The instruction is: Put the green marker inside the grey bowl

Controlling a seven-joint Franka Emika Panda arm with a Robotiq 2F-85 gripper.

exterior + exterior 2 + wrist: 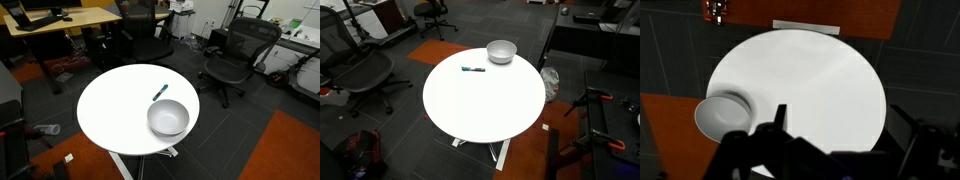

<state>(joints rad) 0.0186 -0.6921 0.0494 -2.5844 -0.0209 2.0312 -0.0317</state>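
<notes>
The green marker lies flat on the round white table, just beyond the rim of the grey bowl. In an exterior view the marker lies to the left of the bowl, apart from it. The bowl is empty and stands near the table's edge. In the wrist view the bowl is at the left and the marker does not show. My gripper is high above the table, open and empty, its dark fingers wide apart. The gripper is at the top-left corner of one exterior view and out of the other.
Black office chairs and wooden desks stand around the table. An orange-brown carpet patch lies on the dark floor. A white bag sits beside the table. Tripod legs stand close by.
</notes>
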